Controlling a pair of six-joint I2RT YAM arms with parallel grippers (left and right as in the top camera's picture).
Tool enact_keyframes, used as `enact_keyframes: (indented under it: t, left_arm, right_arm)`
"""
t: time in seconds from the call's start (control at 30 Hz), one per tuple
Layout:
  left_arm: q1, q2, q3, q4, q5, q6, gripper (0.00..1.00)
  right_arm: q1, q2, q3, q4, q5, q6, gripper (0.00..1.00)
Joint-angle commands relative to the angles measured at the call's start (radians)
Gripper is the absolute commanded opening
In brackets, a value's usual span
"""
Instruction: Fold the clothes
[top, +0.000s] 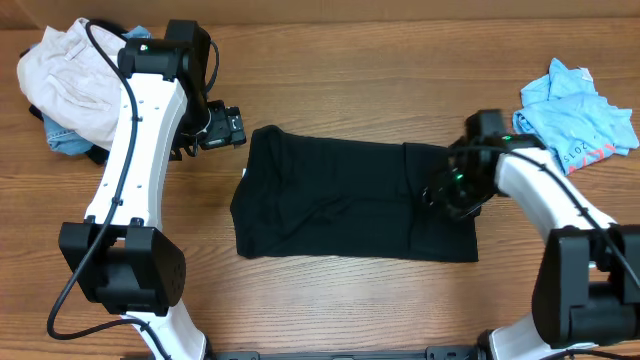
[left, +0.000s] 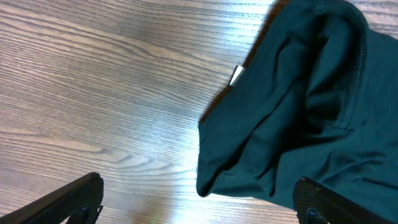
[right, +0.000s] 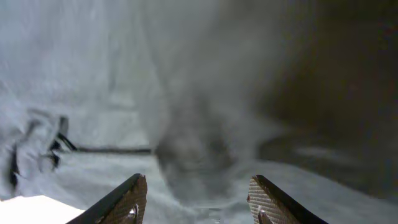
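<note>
The wooden table (top: 340, 80) takes up most of what I see, and the black T-shirt (top: 340, 200) lies flat in the middle of it, between my two arms. It is laid as a rough rectangle with its long side running left to right, and a doubled layer shows at its right end. My left arm (top: 140, 150) reaches up along the left side of the table, and my right arm (top: 540, 190) comes in from the right. A pile of cream trousers (top: 70, 75) sits in the far left corner. A light blue tee (top: 575, 115) with red print lies crumpled at the far right, well apart from the black shirt. My left gripper (top: 225, 127) hangs just beside the shirt's upper left corner, its fingers (left: 74, 199) spread wide with nothing between them. My right gripper (top: 450, 190) is down over the doubled right end of the shirt; its fingers (right: 130, 199) stand apart with blurred dark fabric close beneath them, and none looks pinched. A small white label (left: 237, 74) peeks out at the shirt's left edge
</note>
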Motion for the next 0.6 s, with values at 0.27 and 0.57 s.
enact_keyframes:
  t: [0.27,0.57]
  left_arm:
    - [-0.006,-0.014,0.010,-0.003,0.009,0.009,1.00]
    - [-0.006,-0.014,0.010,0.006,0.008,0.009,1.00]
  right_arm:
    - [0.214,-0.007,-0.036,0.050,0.243,0.139,0.04]
    - [0.219,-0.008,-0.033,-0.121,0.136,0.146,0.18]
